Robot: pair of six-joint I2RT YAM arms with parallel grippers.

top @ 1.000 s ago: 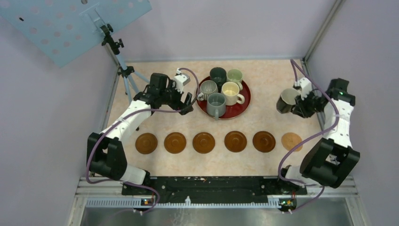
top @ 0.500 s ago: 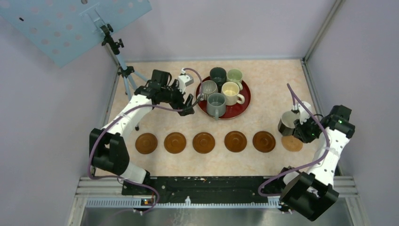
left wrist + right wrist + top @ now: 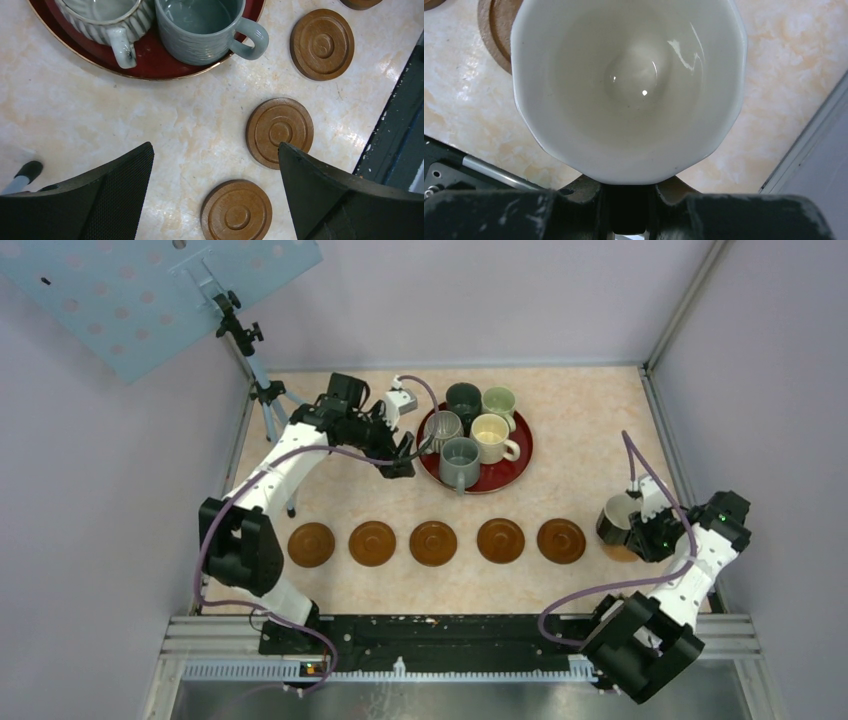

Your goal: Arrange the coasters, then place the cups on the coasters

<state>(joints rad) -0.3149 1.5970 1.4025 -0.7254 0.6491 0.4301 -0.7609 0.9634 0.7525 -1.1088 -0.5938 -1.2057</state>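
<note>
Five brown coasters (image 3: 433, 542) lie in a row across the near table. A sixth coaster (image 3: 622, 552) at the right end is mostly hidden under the dark-sided cup with an off-white inside (image 3: 617, 519). My right gripper (image 3: 641, 532) is shut on this cup's handle. In the right wrist view the cup (image 3: 629, 85) fills the frame, with the coaster (image 3: 579, 186) showing beneath it. Whether they touch I cannot tell. My left gripper (image 3: 402, 454) is open and holds nothing, just left of the tray; the left wrist view shows its fingers (image 3: 105, 195) wide apart above bare table and coasters (image 3: 279, 132).
A dark-red round tray (image 3: 513, 468) at the back centre holds several cups: dark charcoal (image 3: 463, 398), pale green (image 3: 498, 400), ribbed grey (image 3: 442, 427), cream-yellow (image 3: 490, 434), grey (image 3: 460, 461). A tripod (image 3: 268, 405) stands at the back left. Walls close in both sides.
My right arm has carried the cup from the back right toward the near edge and down over the rightmost coaster. My left gripper has shifted slightly toward the tray, still open.
</note>
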